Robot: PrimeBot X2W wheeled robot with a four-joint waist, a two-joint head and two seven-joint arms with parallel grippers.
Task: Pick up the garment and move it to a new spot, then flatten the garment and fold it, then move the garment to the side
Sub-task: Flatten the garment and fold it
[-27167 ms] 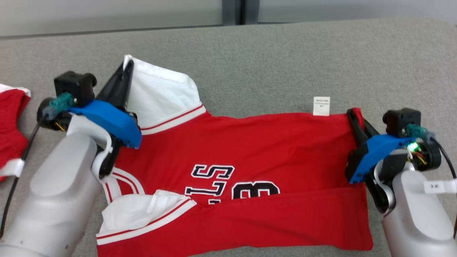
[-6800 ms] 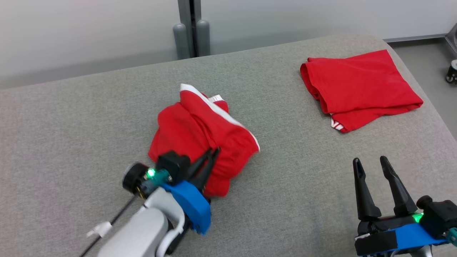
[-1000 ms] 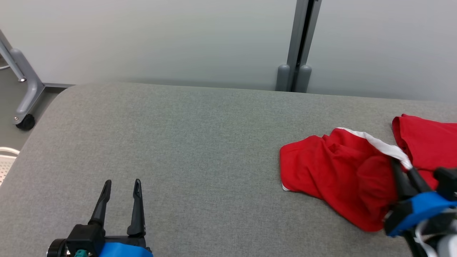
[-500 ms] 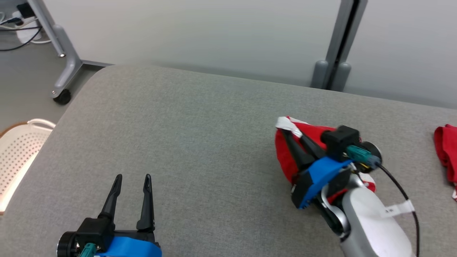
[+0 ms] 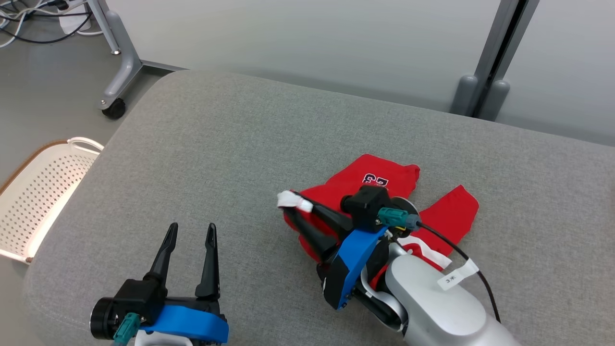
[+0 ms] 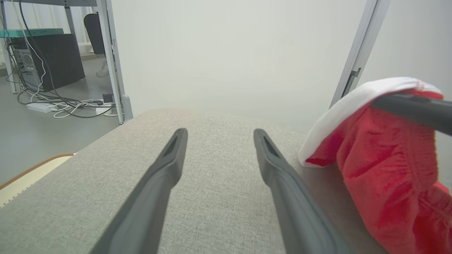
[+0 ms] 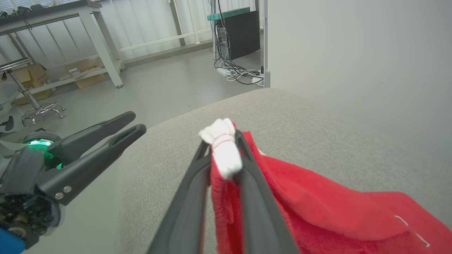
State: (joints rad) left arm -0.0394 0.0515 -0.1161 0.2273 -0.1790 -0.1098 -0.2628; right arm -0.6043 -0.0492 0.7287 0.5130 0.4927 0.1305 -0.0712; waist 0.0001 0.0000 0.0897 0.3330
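The garment (image 5: 379, 180) lay crumpled on the grey tabletop (image 5: 240, 134), right of centre. Its white hem (image 7: 222, 150) was bunched and lifted between the fingers of the right tool (image 5: 291, 205), which were opening. The left tool (image 5: 191, 229) stood well apart to the garment's left, fingers spread and empty.

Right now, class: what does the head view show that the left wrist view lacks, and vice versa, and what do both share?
Head view: the printed number on the garment and the labelled right forearm. Left wrist view: a black computer tower. Shared: the red garment, its white hem in the right jaws, the open left jaws, the grey cushion.
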